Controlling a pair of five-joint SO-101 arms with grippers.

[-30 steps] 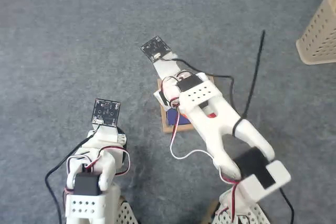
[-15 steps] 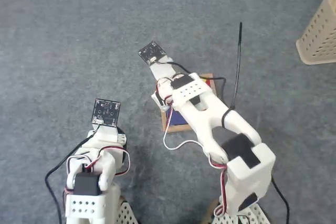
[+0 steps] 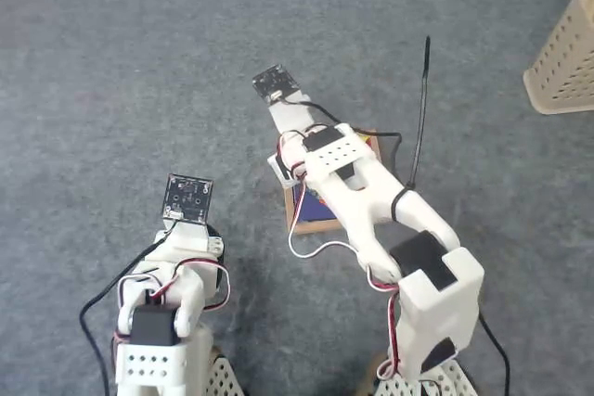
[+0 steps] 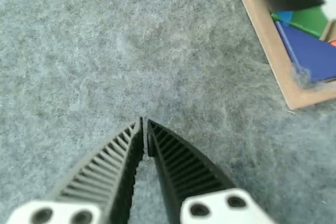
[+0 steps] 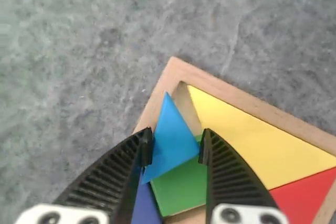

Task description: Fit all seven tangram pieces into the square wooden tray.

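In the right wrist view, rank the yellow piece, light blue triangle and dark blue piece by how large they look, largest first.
1. yellow piece
2. light blue triangle, nearer the camera, so possibly enlarged
3. dark blue piece, just a sliver showing

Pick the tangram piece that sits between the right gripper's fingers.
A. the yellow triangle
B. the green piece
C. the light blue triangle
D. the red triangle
C: in the right wrist view the light blue triangle lies between the fingers of the right gripper, over a corner of the wooden tray.
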